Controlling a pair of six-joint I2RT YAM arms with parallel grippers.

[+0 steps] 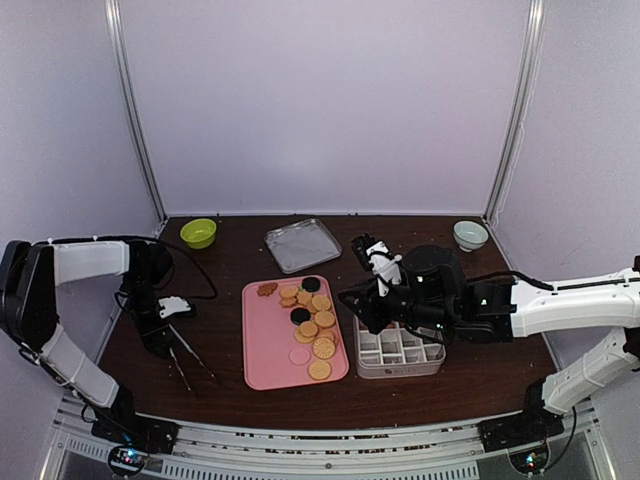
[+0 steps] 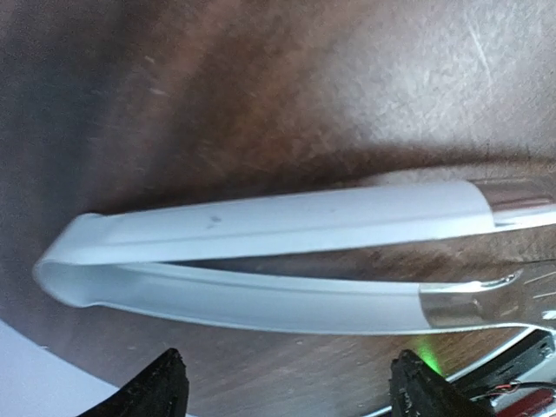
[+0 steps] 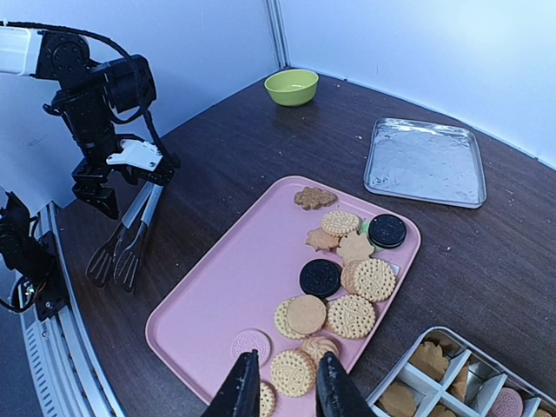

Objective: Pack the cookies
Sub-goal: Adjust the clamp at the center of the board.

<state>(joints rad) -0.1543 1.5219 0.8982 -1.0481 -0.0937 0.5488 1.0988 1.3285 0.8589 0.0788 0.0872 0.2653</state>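
Packing looked barely started to me. Most of the cookies (image 3: 373, 280) were sitting in a loose bunch on the far-right part of the pink tray (image 3: 217, 295): golden rounds, a few flower-shaped brown ones, two black and a pink one. Only a handful had made it into the divided box (image 1: 400, 370) just right of the tray. The right wrist view showed a couple of brown ones and a pink one in its cells, and plenty of cells looked bare.

The right hand (image 3: 287, 387) hung by the tray's right edge with its fingers narrow, nothing between them that I could see. The left hand (image 2: 291, 391) was spread wide right above the tongs (image 3: 130, 234), which lay on the surface, not gripped.

The surface (image 1: 230, 270) was dark brown wood with a few crumbs. It also carried a metal tray (image 3: 424, 162), a green bowl (image 3: 291, 85) and a pale bowl (image 1: 470, 235) along the back. Plain pale walls with metal corner posts boxed it in.
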